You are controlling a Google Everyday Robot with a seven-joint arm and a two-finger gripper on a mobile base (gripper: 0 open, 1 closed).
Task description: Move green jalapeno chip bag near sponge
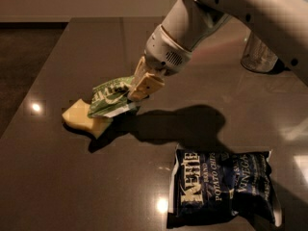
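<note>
The green jalapeno chip bag (111, 97) is small and crinkly with white lettering and a white lower edge. My gripper (139, 91) is opening at its right end and the bag is tilted, with its left part over the right side of the sponge (83, 119). The sponge is a pale yellow block lying on the dark table (72, 186) at the left. The bag's left edge overlaps the sponge in the view; I cannot tell whether they touch.
A larger dark navy-blue chip bag (222, 189) lies flat at the front right. A clear glass (258, 54) stands at the back right, partly behind my arm. The table's left edge runs diagonally past the sponge.
</note>
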